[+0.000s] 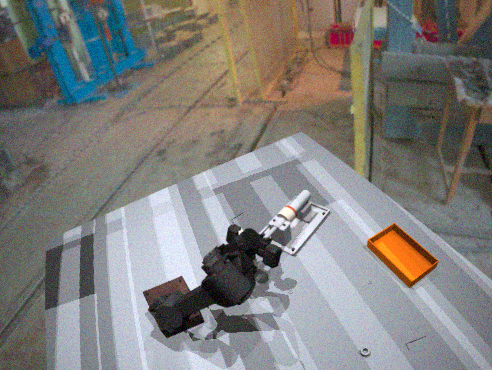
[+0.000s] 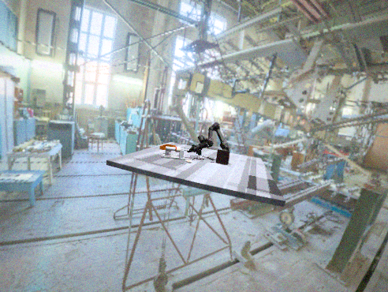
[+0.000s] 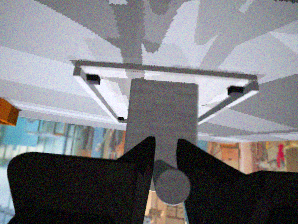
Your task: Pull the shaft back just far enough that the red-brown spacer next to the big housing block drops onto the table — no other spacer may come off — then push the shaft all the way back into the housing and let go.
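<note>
My gripper (image 1: 256,241) (image 3: 165,144) is shut on the shaft, whose round grey end (image 3: 172,186) shows between and just beyond the fingertips in the wrist view. The assembly's white cylindrical part (image 1: 301,198) lies beyond the gripper in the top view. A thin orange-red band (image 1: 290,207) rings it, beside a cream section (image 1: 286,214). Whether this band is the red-brown spacer, I cannot tell. A wide grey block (image 3: 162,107) stands in front of the fingers in the wrist view and hides what lies behind it. The white base plate (image 1: 311,231) (image 3: 99,95) lies under the assembly.
An orange tray (image 1: 406,255) (image 2: 168,145) (image 3: 7,112) lies to the right of the assembly in the top view. A small grey ring (image 1: 365,354) lies on the table near the bottom edge of that view. The arm's base stands on a brown plate (image 1: 167,288).
</note>
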{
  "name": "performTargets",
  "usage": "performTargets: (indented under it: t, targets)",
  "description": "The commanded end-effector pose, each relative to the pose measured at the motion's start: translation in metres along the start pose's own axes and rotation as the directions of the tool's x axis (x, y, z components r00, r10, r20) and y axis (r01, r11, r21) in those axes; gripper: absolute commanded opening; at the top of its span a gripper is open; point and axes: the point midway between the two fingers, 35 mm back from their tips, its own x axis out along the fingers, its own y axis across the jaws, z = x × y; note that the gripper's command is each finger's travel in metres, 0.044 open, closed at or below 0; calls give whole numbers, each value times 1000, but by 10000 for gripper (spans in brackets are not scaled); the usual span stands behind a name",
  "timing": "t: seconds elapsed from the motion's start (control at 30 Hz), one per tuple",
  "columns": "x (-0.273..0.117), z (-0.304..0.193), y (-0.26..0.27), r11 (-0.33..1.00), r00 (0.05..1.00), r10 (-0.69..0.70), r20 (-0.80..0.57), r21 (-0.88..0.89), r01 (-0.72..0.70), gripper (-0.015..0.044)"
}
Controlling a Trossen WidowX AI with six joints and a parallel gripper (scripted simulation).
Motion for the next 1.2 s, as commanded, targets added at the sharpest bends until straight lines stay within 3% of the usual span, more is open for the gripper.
performTargets:
  t: [0.0, 1.17]
  targets:
    - [-2, 2, -1, 1000, 1000, -2, 4, -5, 2, 0]
    - [-5, 4, -1, 1000, 1000, -2, 4, -5, 2, 0]
